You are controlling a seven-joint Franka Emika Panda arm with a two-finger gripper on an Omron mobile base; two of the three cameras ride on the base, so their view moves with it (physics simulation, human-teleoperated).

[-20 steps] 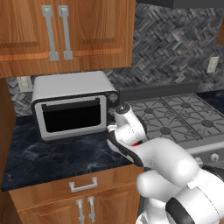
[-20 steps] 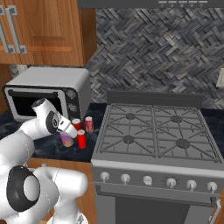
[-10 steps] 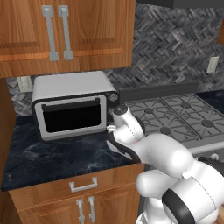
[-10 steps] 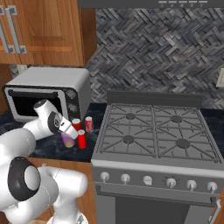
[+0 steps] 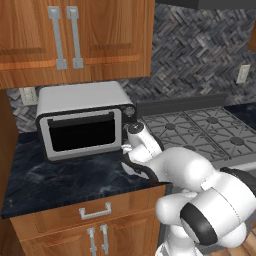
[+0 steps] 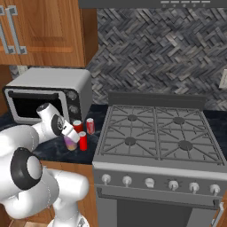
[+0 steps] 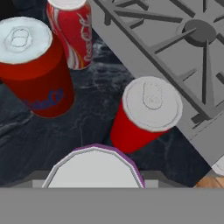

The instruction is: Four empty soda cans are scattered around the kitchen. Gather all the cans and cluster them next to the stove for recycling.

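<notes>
My gripper [image 6: 69, 138] is shut on a pale purple soda can [image 6: 70, 144], held low over the black counter just left of the stove [image 6: 155, 133]. In the hand view the purple can's silver top [image 7: 94, 170] sits at the bottom, right under the hand. Close ahead of it stand three upright cans: a plain red one [image 7: 146, 113] beside the stove's grate [image 7: 175, 57], a second red one [image 7: 33, 70], and a red-and-white one [image 7: 72, 30]. The same three cans cluster at the stove's left edge [image 6: 83, 140] [image 6: 77, 127] [image 6: 90, 126].
A silver toaster oven [image 6: 48, 95] [image 5: 82, 122] stands on the counter [image 5: 60, 175] behind and left of the hand. Wooden upper cabinets [image 5: 75, 40] hang above it. The counter's front edge runs just before the cans. My own arm [image 5: 150, 155] hides the cans in the left base view.
The hand with the purple can has shifted slightly right and lower, closer to the three standing cans. Those cans have not moved.
</notes>
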